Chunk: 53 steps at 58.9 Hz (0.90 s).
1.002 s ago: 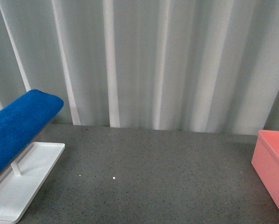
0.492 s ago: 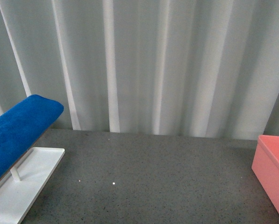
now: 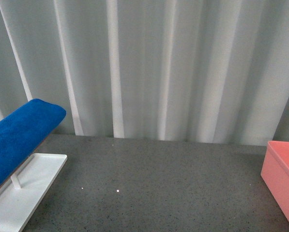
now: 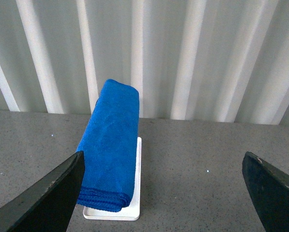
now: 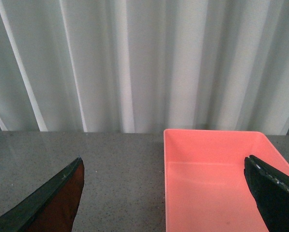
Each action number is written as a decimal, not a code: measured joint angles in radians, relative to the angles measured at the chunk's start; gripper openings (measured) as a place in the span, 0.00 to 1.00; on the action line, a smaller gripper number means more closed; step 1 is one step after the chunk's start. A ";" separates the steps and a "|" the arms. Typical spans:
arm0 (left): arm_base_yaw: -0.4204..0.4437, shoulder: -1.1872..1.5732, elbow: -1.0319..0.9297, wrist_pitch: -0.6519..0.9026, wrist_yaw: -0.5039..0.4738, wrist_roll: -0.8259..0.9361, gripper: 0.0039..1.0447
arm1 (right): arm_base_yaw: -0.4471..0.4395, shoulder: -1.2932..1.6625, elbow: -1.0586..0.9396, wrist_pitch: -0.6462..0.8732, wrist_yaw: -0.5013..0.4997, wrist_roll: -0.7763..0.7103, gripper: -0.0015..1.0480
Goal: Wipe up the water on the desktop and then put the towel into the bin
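The towel (image 3: 18,135) is folded over a rail above a white tray (image 3: 33,186) at the left of the desktop (image 3: 159,183). The left wrist view shows the towel (image 4: 110,145) lying lengthwise beyond my left gripper (image 4: 162,164), whose dark fingers (image 4: 47,193) are spread wide with the towel and tray showing between them. The bin (image 3: 282,174) stands at the right edge. My right gripper (image 5: 163,162) is open, hovering short of the bin (image 5: 217,183), which looks empty. I see no clear puddle, only tiny bright specks (image 3: 117,191).
A pleated white curtain (image 3: 159,67) closes off the back of the desktop. A thin white post (image 3: 16,180) holds the rail over the tray. Neither arm shows in the front view.
The front view has shifted a little: the desktop's back edge sits lower in the picture than a second ago. Towel, tray and bin stay where they were.
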 joint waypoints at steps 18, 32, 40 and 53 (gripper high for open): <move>0.000 0.000 0.000 0.000 0.000 0.000 0.94 | 0.000 0.000 0.000 0.000 0.000 0.000 0.93; 0.040 0.160 0.093 -0.198 0.035 -0.120 0.94 | 0.000 0.000 0.000 0.000 0.000 0.000 0.93; 0.134 0.796 0.362 0.064 0.097 -0.222 0.94 | 0.000 0.000 0.000 0.000 0.000 0.000 0.93; 0.135 1.283 0.664 0.172 0.079 -0.068 0.94 | 0.000 0.000 0.000 0.000 0.000 0.000 0.93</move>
